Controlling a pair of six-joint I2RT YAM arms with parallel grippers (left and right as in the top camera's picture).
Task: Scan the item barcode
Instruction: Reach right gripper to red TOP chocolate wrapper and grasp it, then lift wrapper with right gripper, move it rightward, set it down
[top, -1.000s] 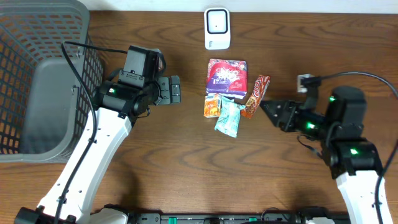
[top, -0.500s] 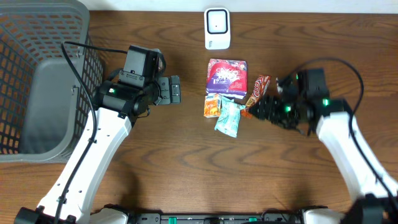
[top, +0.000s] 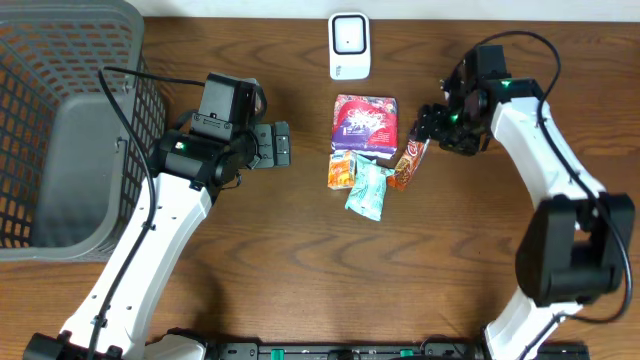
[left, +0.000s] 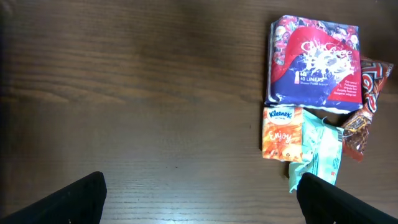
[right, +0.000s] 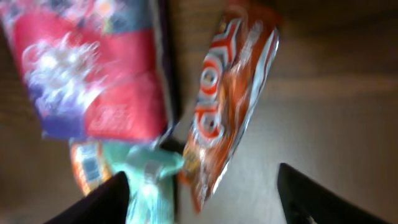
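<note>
Several packets lie bunched mid-table: a purple-red liner pack (top: 365, 124) (left: 314, 59) (right: 93, 74), an orange Kleenex pack (top: 341, 170) (left: 282, 132), a teal packet (top: 368, 190) (left: 320, 152) (right: 146, 180) and an orange snack packet (top: 410, 155) (left: 367, 102) (right: 230, 106). A white scanner (top: 349, 45) sits at the far edge. My right gripper (top: 428, 128) (right: 205, 199) hovers open over the snack packet's upper end, gripping nothing; its view is blurred. To the left of the packets, my left gripper (top: 275, 145) (left: 202, 205) stands wide open above bare wood.
A large grey mesh basket (top: 40, 80) fills the far left corner, just behind the left arm. Cables trail from both arms. The table's near half is bare brown wood.
The right arm has swung from the right side of the table up and left to the snack packet. The left arm and the packets have not moved.
</note>
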